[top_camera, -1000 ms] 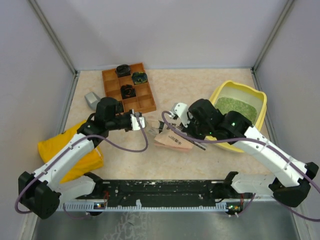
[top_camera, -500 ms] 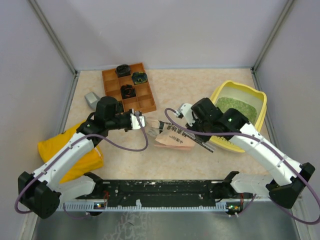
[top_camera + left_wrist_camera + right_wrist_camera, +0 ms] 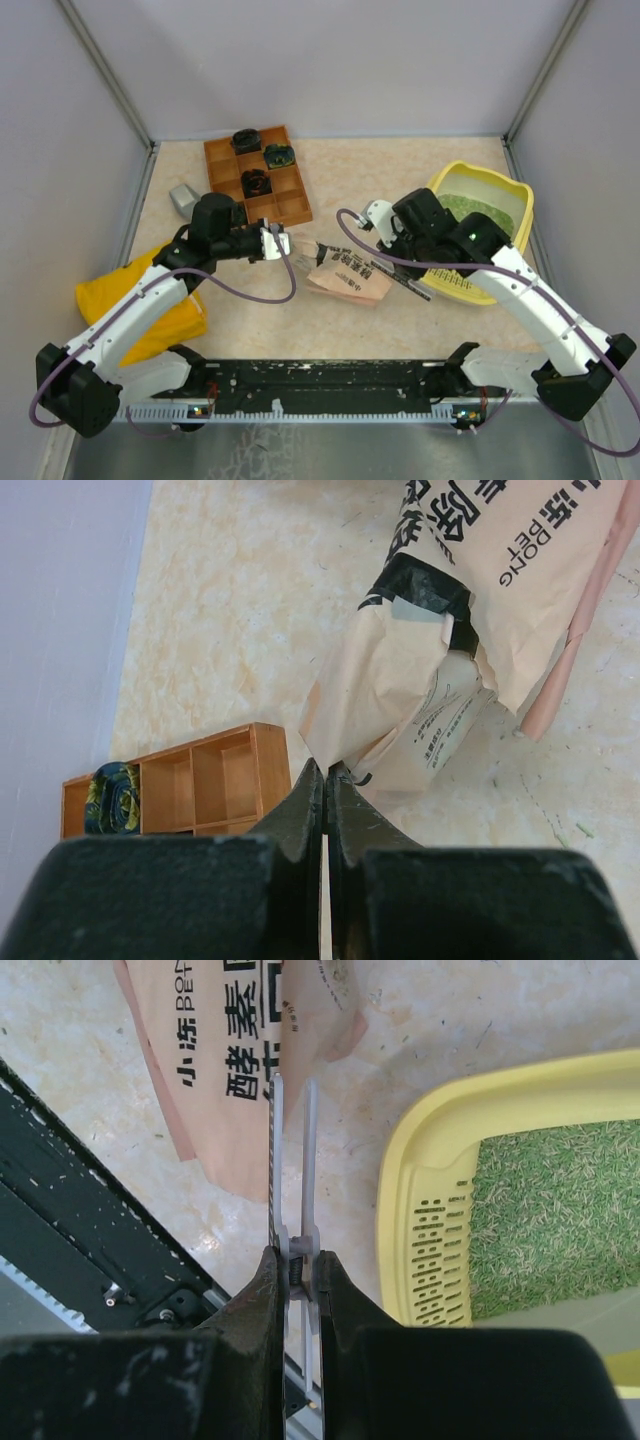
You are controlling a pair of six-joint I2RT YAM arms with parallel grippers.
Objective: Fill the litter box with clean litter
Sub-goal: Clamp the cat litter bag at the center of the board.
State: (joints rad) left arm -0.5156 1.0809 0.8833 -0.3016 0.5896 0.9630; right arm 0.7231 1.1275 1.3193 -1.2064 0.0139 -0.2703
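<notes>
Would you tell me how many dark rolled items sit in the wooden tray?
3 in the tray: the far item, the right item, the near item. The tray's near-left corner is covered, so more may hide.

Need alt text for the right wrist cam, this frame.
The right hand is shut on a thin grey two-strip tool that points up the frame. A pink printed pouch lies at upper left, and the yellow litter box, holding green litter, fills the right side.
</notes>
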